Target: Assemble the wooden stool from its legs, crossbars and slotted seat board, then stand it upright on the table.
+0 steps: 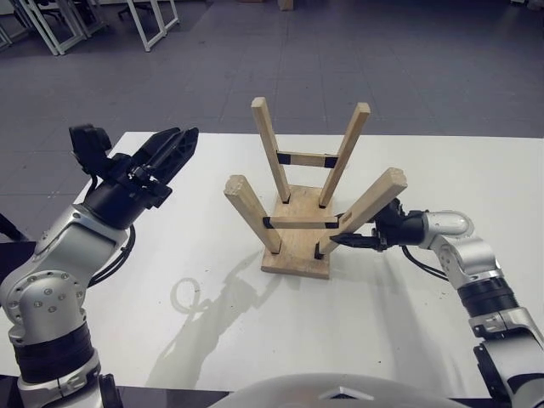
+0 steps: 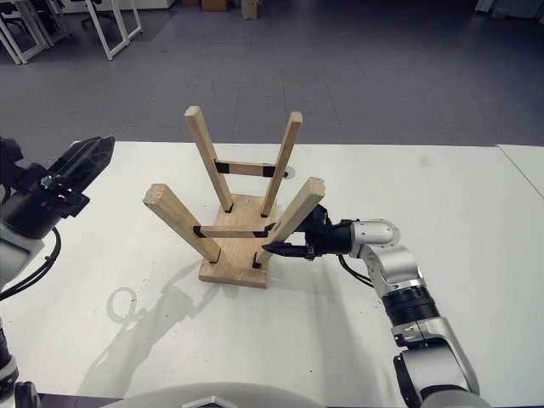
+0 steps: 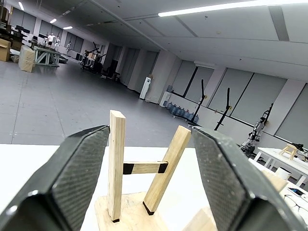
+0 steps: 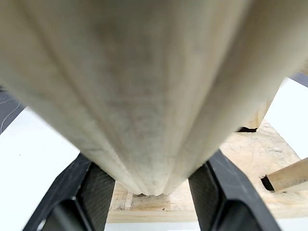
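Left side: left gripper (image 1: 187,134) is raised above the left part of the white table (image 1: 425,170), well apart from the stool. Its two fingers (image 3: 77,178) are part open. It holds nothing and touches nothing. From its wrist view the two far legs and their crossbar sit framed in the gap between the fingers.

Centre: one stool (image 1: 302,200), upside down. One seat board (image 1: 289,257) lies flat on the table near the middle.
- Legs: four, all seated in the board, pointing up and splayed outward.
  - far left leg (image 1: 270,149)
  - far right leg (image 1: 344,153)
  - near left leg (image 1: 252,212)
  - near right leg (image 1: 370,208)
- Crossbars: two counted.
  - far crossbar (image 1: 306,159) spans the far pair about halfway up.
  - near crossbar (image 1: 299,223) spans the near pair lower down.
  - Both have dark ends where they meet the legs.

Right side: right gripper (image 1: 336,240) is over the table partway up the near right leg, above the seat board's right edge. The wrist view shows one finger (image 4: 91,192) on each side of that leg with the wood between them, pinched close against both faces. The arm lies nearly level with the table and comes in from the right.
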